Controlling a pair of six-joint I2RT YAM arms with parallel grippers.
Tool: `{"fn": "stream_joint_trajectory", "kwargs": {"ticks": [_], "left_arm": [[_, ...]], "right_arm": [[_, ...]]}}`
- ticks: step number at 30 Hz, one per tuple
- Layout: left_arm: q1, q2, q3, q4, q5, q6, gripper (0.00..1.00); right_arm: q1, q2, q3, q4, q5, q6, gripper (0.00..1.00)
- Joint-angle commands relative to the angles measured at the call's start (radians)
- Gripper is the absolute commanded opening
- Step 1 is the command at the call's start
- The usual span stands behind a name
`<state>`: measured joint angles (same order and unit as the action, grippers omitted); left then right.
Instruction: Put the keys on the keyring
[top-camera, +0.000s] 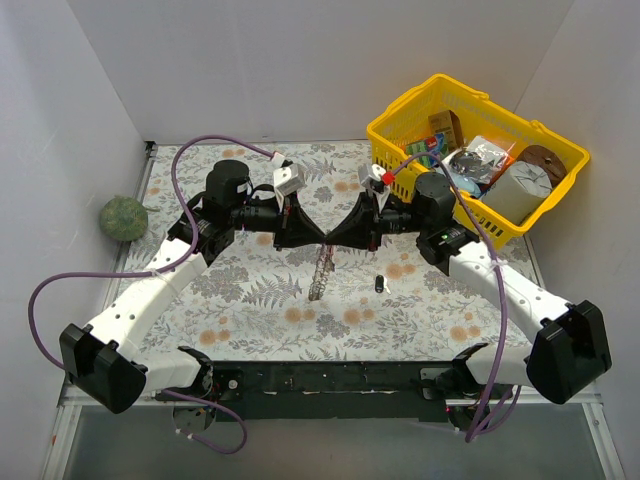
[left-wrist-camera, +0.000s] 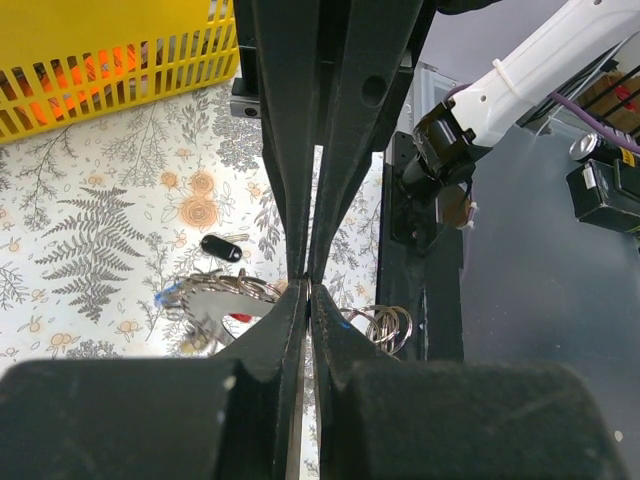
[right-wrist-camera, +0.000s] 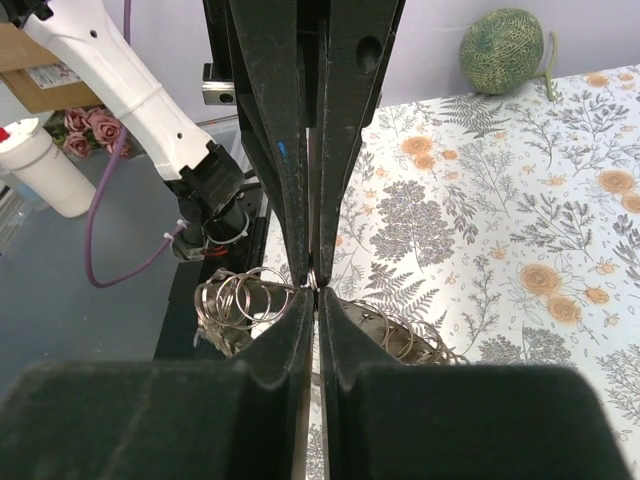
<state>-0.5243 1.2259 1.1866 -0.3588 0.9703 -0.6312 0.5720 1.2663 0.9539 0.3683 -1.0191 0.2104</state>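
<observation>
**Left gripper (top-camera: 318, 238) and right gripper (top-camera: 338, 236) pinched nose to nose on the keyring**

Left gripper: jaws drawn together, only a sliver of gap showing in its own wrist view. Clenched on the keyring (right-wrist-camera: 232, 300) at its rim. Right gripper met it head-on from the opposite side, jaws even tighter, nipping the same stretch of rim. Both tips stood touching or very nearly so. Exact contact was hidden between the pads.

Keyring was held above the floral tablecloth (top-camera: 250, 300) at mid-table. Silvery coiled wire fanned out to either side of the pinch. In the overhead view it showed only as a thin blurred streak hanging below the tips.

A blue key (left-wrist-camera: 172, 296) and a red key (left-wrist-camera: 238, 318) appeared to hang among the coils, too blurred to be sure they were threaded. The dark key (top-camera: 379, 283) lay loose on the cloth, just right of the streak and apart from the ring.

Handling, as a judgement: the ring looked light, thin and springy, with slick metal that could roll or slip under flat pads. It would be best gripped across the rim on two sides, so the wire can be spread. The dark key looked tiny, flat and light. Its plastic head offered the better purchase.

Further out: yellow basket (top-camera: 400, 135) at the far right corner, green melon (top-camera: 122, 216) at the left wall.
</observation>
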Motion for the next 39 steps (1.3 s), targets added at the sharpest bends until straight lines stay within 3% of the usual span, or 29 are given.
{"fn": "stream_joint_trajectory", "kwargs": {"ticks": [1, 7, 10, 13, 15, 20, 28, 34, 39], "left_arm": [[-0.003, -0.028, 0.05, 0.035, 0.042, -0.001, 0.0], [-0.002, -0.032, 0.053, 0.041, 0.002, -0.007, 0.0], [-0.003, -0.043, 0.057, 0.057, -0.054, -0.03, 0.08], [-0.003, -0.066, 0.057, 0.09, -0.12, -0.059, 0.26], [-0.002, -0.078, 0.054, 0.129, -0.171, -0.1, 0.32], [0.0, -0.1, 0.033, 0.213, -0.196, -0.159, 0.36], [0.018, -0.091, -0.041, 0.354, -0.007, -0.223, 0.45], [0.02, -0.091, -0.108, 0.523, 0.083, -0.258, 0.42], [0.02, -0.057, -0.143, 0.675, 0.149, -0.364, 0.41]], "right_arm": [[0.005, 0.025, 0.054, 0.026, 0.024, 0.009, 0.01], [0.006, 0.01, 0.046, 0.034, 0.066, 0.018, 0.01], [0.006, -0.027, 0.029, 0.047, 0.114, 0.015, 0.01], [0.006, -0.07, -0.003, 0.078, 0.181, 0.02, 0.01], [0.006, -0.088, -0.03, 0.115, 0.226, 0.033, 0.01], [0.0, -0.149, -0.112, 0.269, 0.281, 0.084, 0.01], [-0.009, -0.286, -0.342, 0.693, 0.412, 0.208, 0.01], [-0.011, -0.324, -0.405, 0.845, 0.422, 0.253, 0.01], [-0.015, -0.312, -0.466, 1.106, 0.401, 0.343, 0.01]]}}
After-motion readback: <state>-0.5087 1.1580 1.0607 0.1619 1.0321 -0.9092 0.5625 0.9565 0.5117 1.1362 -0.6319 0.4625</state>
